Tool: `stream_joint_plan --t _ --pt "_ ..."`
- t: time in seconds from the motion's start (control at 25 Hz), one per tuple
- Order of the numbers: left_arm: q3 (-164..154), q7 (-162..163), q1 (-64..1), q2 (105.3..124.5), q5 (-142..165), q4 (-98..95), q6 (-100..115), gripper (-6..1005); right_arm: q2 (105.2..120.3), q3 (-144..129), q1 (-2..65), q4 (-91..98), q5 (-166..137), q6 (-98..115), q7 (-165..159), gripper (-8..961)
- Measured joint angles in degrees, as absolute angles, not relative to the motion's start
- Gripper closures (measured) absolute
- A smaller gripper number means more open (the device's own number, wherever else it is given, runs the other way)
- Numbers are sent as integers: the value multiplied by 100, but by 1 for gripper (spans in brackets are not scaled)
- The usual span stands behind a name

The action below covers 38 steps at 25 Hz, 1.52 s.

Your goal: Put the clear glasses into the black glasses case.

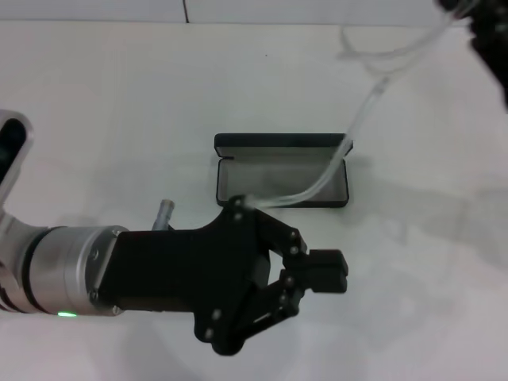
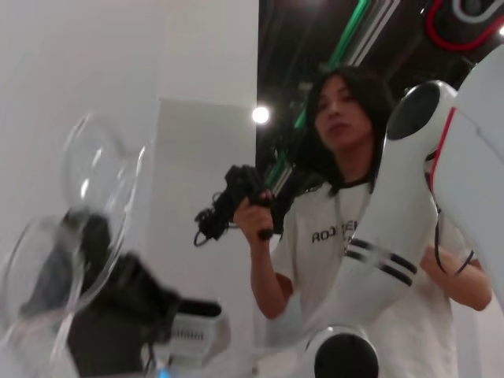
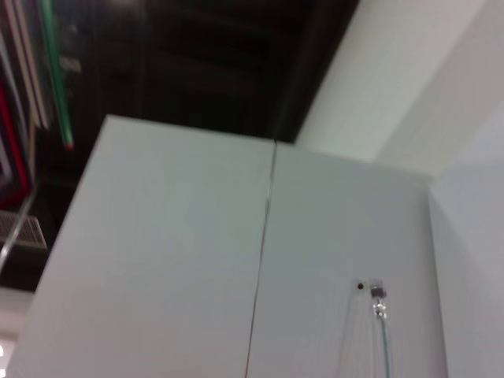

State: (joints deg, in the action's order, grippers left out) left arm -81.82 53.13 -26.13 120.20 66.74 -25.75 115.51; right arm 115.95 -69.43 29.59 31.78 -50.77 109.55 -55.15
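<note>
The left gripper [image 1: 321, 274], with jaws clenched and nothing seen between the tips, is recorded well above the white bench [image 1: 95, 103], the open flat matte black glasses case [image 1: 282, 181] lying just beyond the jaws. The transparent colourless plastic wraparound glasses [image 1: 373, 87] are held aloft at the right gripper [image 1: 484, 24], whose jaws are closed on them; one thin arm trails down across the case towards the left gripper's body. A snag there is judged likely, twisting the glasses or dragging the case.
</note>
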Motion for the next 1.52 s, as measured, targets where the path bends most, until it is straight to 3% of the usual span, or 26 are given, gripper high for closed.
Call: stream_joint_plan --t 1.52 --pt "-8285 5048 -2610 12025 5836 -2005 11536 943 11620 -8625 3254 3232 -4986 9127 -5047 887"
